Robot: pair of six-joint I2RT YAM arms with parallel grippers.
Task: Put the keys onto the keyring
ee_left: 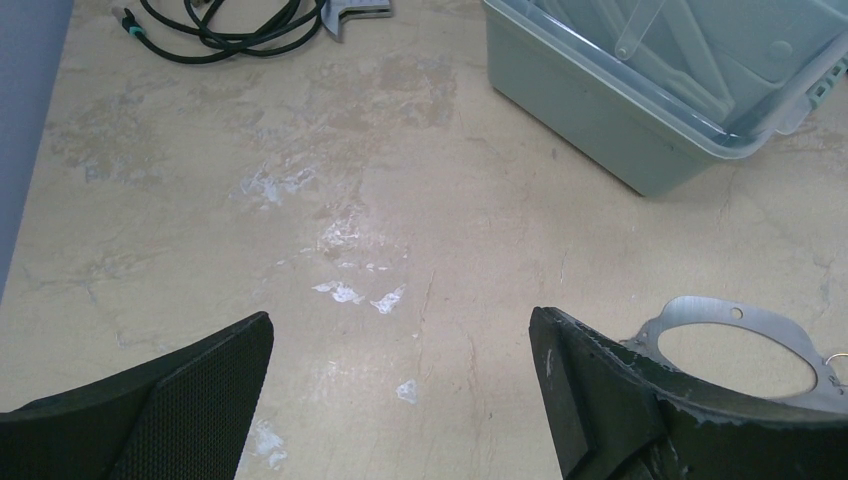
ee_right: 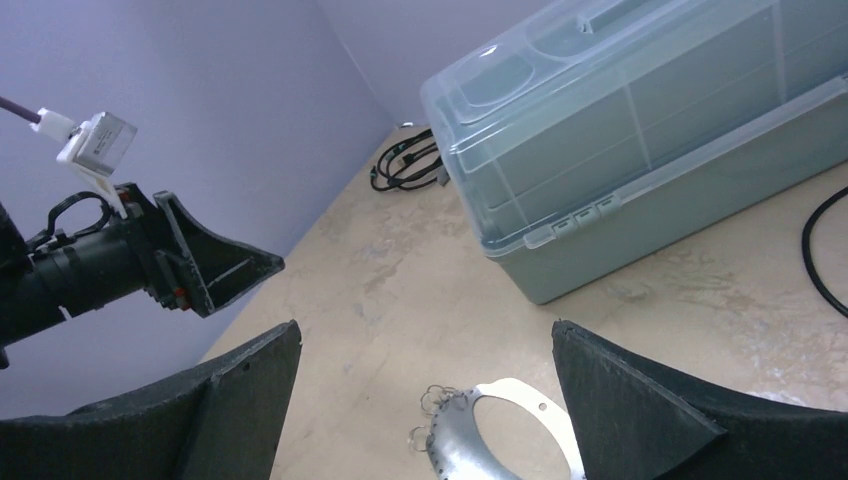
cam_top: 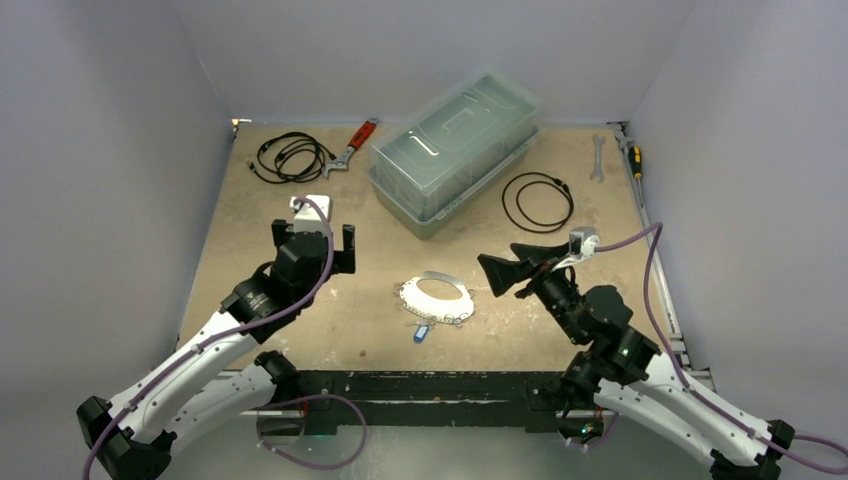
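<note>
Top view: left claw (cam_top: 315, 245) and right claw (cam_top: 503, 265) both spread wide, empty. Ring (cam_top: 434, 297) flat between them, just ahead of right claw's tips. Blue key (cam_top: 421, 331) at ring's rim, nearer bases than either claw. Judgement: steady ring with one claw, pinch key head low; thin parts likely slip.

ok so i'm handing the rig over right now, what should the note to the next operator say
Left gripper: open, empty, hovering left of the keyring.
Right gripper: open, empty, hovering right of it.
The keyring lies flat on the table, centre front. Small silvery keys cluster at its near rim; the blue-headed key lies just in front.
Done: nothing grasped; cannot tell whether any key is threaded.
Left: grip the ring, thread the keys.
</note>
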